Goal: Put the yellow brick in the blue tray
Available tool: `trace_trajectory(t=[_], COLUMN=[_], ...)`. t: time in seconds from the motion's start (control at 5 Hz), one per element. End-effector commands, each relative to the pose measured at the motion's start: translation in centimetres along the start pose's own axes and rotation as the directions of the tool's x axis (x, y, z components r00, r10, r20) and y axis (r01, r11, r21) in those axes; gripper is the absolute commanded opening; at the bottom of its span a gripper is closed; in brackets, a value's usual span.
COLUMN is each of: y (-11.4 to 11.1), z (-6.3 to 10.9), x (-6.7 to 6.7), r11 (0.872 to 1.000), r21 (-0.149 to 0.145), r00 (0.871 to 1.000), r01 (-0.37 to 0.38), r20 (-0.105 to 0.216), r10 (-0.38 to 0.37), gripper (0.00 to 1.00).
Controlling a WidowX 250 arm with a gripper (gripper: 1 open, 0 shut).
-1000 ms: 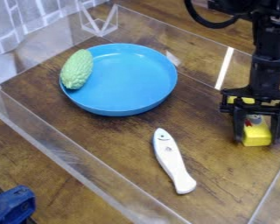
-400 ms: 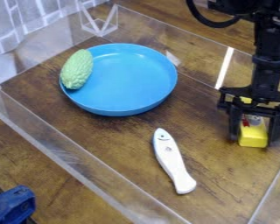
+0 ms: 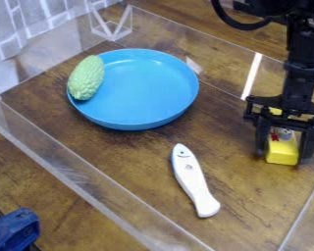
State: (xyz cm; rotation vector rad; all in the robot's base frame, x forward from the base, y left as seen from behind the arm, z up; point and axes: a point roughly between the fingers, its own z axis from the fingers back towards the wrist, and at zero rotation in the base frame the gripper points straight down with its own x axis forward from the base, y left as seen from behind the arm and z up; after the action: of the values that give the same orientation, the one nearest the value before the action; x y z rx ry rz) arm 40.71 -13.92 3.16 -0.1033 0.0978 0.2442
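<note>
The yellow brick (image 3: 283,150) lies on the wooden table at the right, close to the clear wall. My gripper (image 3: 286,135) points straight down over it, with its black fingers (image 3: 262,125) closed against the brick's two sides. The brick's upper end is hidden under the gripper and its lower end shows below the fingers. It still rests on the table. The blue tray (image 3: 167,108) is round and shallow and sits to the left at the back, well apart from the gripper.
A green bumpy oval object (image 3: 85,76) lies on the tray's left rim. A white fish-shaped toy (image 3: 192,178) lies on the table in front of the tray. Clear plastic walls (image 3: 81,181) enclose the table. The arm's black column (image 3: 300,59) rises above the gripper.
The gripper has rolled slightly about its vertical line, and the brick between its fingers has turned a little with it. The hand has stayed in place.
</note>
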Motion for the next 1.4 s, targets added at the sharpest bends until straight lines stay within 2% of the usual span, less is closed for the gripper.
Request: trace_trajectory(t=[0.0,0.4,0.8,1.0,1.2], y=[-2.2,-0.9,0.3,1.4,1.9], z=[3.9,5.7,6.6,9.8,11.4], x=[1.1,0.5,2.5,3.4,3.2], r11=[0.985,0.961,0.942,0.935,0.935], r21=[-0.033,-0.007,0.007,0.036,0.059], r00=[0.977,0.953,0.934,0.921,0.921], r01=[0.171,0.278,0.336,0.352,0.349], r20=[0.132,0.126,0.126,0.167,0.159], r10=[-0.165,-0.275,-0.334,-0.353,-0.354], gripper=[0.00,0.00,0.00,0.00,0.00])
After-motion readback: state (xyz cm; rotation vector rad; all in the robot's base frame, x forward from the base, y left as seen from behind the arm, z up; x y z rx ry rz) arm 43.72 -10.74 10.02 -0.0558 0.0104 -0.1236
